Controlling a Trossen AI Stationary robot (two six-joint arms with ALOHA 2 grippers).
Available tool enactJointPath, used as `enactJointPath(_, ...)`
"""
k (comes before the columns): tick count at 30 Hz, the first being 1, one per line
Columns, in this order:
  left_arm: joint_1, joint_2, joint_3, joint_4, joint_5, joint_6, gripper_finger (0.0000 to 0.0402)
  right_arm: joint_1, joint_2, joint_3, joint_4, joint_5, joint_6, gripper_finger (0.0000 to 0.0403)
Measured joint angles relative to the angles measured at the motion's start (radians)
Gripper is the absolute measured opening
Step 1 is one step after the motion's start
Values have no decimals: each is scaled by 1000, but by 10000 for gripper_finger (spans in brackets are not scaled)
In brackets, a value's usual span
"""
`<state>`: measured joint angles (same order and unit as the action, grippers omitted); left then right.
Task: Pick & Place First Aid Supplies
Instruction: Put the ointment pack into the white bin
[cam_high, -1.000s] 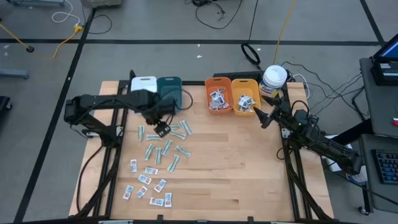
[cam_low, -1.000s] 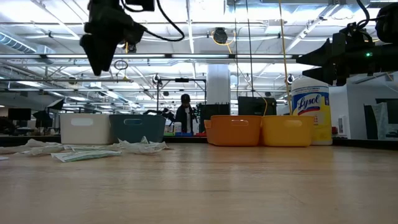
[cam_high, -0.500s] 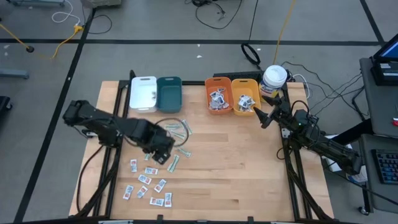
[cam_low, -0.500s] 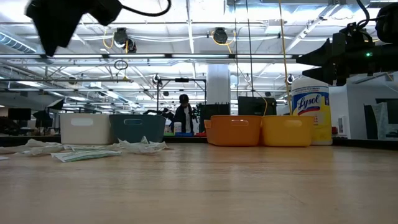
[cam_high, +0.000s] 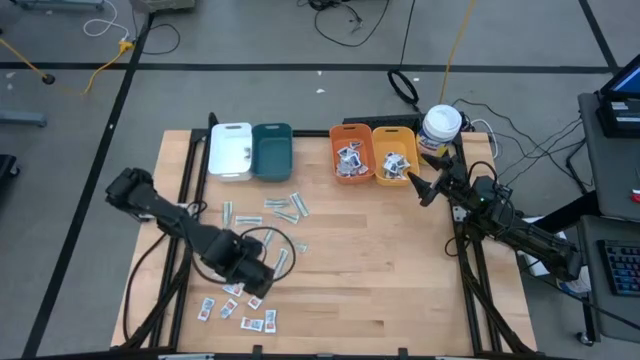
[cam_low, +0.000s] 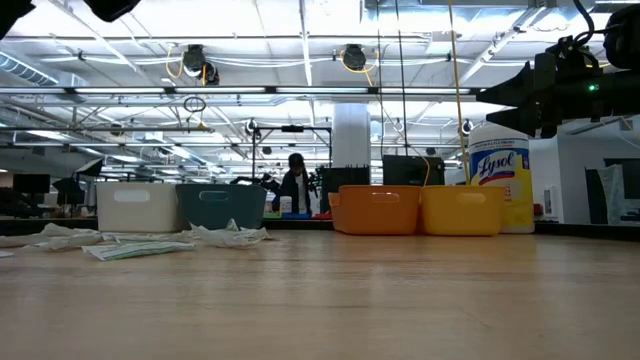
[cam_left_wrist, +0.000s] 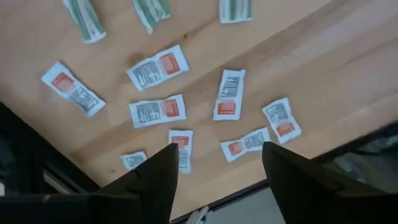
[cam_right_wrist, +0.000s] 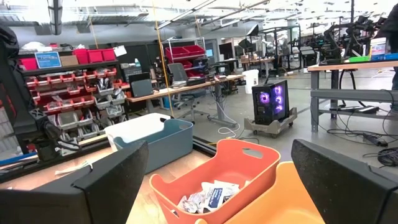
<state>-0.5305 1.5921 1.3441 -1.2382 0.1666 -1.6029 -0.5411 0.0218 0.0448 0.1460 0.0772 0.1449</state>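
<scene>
The left gripper, jaws parted and empty, hangs over the red-print packets at the table's 7 o'clock, ready to descend; right gripper waits wide open at 2 o'clock

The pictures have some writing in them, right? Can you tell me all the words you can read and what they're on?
"Lysol": on the label of the white canister beside the yellow bin.
Red-print packets: printed lines and red patches, too small to read.
Packets in the orange bin: blue print, too blurred to read.
Blue sign on the shelves of red boxes: too small to read.
</scene>
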Motion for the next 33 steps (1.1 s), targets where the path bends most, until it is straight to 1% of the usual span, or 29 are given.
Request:
enactJointPath(3, -21, 35, 0, 27, 1, -27, 240, 0, 0, 0, 0, 0, 0, 392)
enactJointPath(9, -36, 149, 0, 104, 35, -50, 241, 0, 0, 0, 0, 0, 0, 392)
enactJointPath(15, -41, 250, 0, 200, 21, -52, 242, 0, 0, 0, 0, 0, 0, 392)
enactJointPath(19, -41, 308, 0, 211, 6, -52, 241, 0, 0, 0, 0, 0, 0, 392)
enactJointPath(26, -41, 386, 0, 211, -56, -38, 241, 0, 0, 0, 0, 0, 0, 392)
enactJointPath(33, -40, 415, 3, 238, -52, 7, 241, 0, 0, 0, 0, 0, 0, 392)
